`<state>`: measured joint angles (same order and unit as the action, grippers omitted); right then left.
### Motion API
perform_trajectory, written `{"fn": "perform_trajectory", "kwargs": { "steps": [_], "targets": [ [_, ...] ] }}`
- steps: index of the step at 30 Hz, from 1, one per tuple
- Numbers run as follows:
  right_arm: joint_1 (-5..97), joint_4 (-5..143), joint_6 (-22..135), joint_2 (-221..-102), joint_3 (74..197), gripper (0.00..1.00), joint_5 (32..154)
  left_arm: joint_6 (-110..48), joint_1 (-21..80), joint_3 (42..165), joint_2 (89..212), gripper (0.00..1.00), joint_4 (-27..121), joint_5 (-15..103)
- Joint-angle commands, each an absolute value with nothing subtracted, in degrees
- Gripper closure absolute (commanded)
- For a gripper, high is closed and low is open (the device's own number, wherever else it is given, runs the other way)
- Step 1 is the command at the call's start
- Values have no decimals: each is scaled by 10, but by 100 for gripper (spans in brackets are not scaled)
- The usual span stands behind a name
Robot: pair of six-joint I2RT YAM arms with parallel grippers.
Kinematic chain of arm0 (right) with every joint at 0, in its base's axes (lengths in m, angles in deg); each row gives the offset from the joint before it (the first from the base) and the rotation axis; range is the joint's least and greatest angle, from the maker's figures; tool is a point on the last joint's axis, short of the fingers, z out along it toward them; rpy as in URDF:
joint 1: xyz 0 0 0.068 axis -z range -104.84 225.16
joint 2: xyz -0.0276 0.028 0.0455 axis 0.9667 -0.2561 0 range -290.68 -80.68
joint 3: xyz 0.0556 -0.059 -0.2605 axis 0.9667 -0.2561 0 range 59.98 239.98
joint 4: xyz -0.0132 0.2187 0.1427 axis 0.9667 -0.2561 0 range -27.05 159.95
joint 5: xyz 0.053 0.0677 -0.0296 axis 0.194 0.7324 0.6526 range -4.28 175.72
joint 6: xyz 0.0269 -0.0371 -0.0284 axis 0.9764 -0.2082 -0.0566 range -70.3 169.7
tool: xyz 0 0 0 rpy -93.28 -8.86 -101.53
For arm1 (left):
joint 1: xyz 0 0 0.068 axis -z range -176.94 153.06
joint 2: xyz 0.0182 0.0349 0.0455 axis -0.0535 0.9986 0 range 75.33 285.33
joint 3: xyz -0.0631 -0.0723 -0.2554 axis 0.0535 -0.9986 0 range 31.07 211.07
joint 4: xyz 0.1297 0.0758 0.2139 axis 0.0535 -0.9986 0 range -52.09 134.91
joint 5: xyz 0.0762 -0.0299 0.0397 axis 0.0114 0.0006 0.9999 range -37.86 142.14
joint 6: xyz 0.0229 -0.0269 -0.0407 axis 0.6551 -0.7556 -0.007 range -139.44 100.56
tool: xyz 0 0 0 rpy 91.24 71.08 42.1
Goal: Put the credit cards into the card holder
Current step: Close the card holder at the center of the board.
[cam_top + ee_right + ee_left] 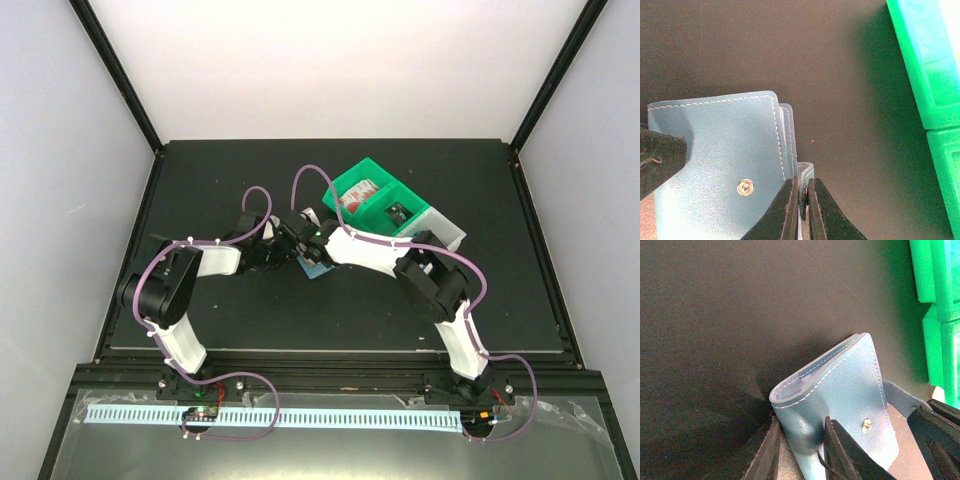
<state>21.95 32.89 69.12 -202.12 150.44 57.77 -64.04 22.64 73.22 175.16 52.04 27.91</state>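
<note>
The teal-blue card holder (317, 268) is folded and held between both grippers at the mat's centre. In the left wrist view it (840, 380) stands on edge, stitched fold up, snap stud (866, 426) on its face. My left gripper (802, 422) is part open around its lower cover. In the right wrist view the card holder (715, 150) fills the lower left, and my right gripper (801, 181) is shut on its small snap tab (806, 169). In the top view the left gripper (285, 250) and right gripper (308, 245) nearly touch. No credit card shows in any view.
A green bin (375, 195) with red and white contents stands just behind and to the right of the grippers, with a white bin (445, 232) against its right side. The green bin also shows in the left wrist view (935, 270) and the right wrist view (925, 55). Black mat (250, 310) lies all round.
</note>
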Motion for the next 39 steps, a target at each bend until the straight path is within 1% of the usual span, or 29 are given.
{"fn": "perform_trajectory", "kwargs": {
  "steps": [1, 3, 5, 6, 9, 18, 28, 35, 39],
  "targets": [
    [222, 335, 695, -1999, 1514, 91, 575, -634, 229, 706, 1785, 73, 438, 291],
    [223, 336, 693, -1998, 1516, 88, 577, -634, 229, 706, 1785, 73, 438, 290],
    [223, 336, 692, -1999, 1517, 83, 578, -634, 229, 706, 1785, 73, 438, 290],
    [223, 336, 692, -1999, 1517, 82, 579, -634, 229, 706, 1784, 73, 438, 291],
    [223, 336, 693, -1997, 1517, 83, 578, -634, 229, 706, 1785, 73, 438, 291],
    [223, 339, 696, -1990, 1513, 89, 578, -634, 229, 707, 1786, 73, 438, 292],
    [224, 339, 695, -1986, 1513, 85, 582, -634, 229, 707, 1787, 73, 439, 291],
    [226, 330, 693, -2000, 1518, 94, 593, -633, 229, 707, 1788, 73, 439, 291],
    [228, 320, 697, -2006, 1521, 97, 597, -633, 229, 707, 1788, 73, 438, 291]
  ]
}}
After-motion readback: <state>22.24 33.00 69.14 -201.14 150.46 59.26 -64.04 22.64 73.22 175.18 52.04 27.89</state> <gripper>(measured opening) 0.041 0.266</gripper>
